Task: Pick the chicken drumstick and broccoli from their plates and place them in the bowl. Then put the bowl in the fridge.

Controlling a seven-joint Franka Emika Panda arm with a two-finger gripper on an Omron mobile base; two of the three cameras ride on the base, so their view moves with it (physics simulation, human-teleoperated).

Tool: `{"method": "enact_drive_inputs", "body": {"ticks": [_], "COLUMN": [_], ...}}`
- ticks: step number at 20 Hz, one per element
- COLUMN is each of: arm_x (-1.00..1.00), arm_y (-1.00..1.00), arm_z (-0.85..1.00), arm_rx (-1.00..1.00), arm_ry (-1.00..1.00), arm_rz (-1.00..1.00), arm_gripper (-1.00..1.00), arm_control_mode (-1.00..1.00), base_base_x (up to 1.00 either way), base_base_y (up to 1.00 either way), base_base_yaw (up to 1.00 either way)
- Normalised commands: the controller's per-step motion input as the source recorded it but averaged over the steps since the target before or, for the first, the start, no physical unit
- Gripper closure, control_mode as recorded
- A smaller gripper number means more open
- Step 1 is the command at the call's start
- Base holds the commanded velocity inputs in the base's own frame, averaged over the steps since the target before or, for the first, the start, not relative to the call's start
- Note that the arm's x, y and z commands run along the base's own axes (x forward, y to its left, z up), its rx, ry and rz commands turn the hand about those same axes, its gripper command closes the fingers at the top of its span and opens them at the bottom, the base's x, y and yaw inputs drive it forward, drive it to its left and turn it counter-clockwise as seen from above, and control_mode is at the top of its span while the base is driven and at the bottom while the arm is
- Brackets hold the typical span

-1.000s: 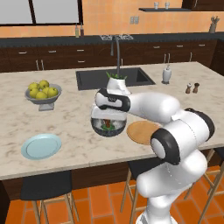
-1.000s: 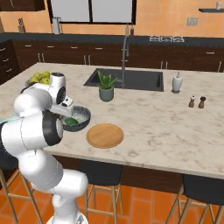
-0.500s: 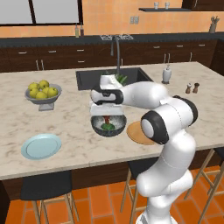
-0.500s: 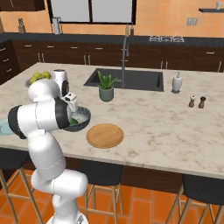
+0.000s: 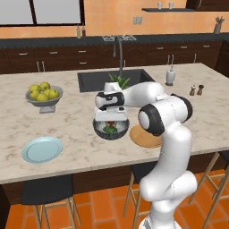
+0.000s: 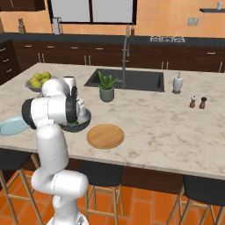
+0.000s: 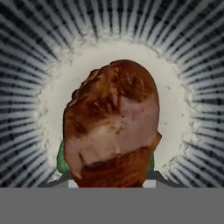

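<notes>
no legible writing; chicken drumstick [image 7: 111,124] over bowl [image 7: 26,65].

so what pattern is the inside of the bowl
Dark and pale ribbed stripes around a pale speckled bottom on the bowl, clearest in the hand view.

- No legible text, label, brand, number or sign is recorded in any view.
</notes>
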Motion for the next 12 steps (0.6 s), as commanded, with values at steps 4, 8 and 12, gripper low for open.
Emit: {"method": "enact_drive_inputs", "body": {"ticks": [4, 8, 12], "arm_x": [0.25, -0.02, -0.42], "arm_y": [0.0, 0.0, 0.0], "arm_z": [-0.41, -0.29, 0.03], "arm_rx": [-0.02, -0.03, 0.0], "arm_ry": [0.09, 0.07, 0.02], "arm_rz": [-0.04, -0.07, -0.05], "arm_gripper": [1.0, -1.0, -1.0], "arm_control_mode": [-1.0, -1.0, -1.0], "base_base_x": [0.0, 0.0, 0.0], "base_base_y": [0.0, 0.0, 0.0], "base_base_yaw": [0.0, 0.0, 0.0]}}
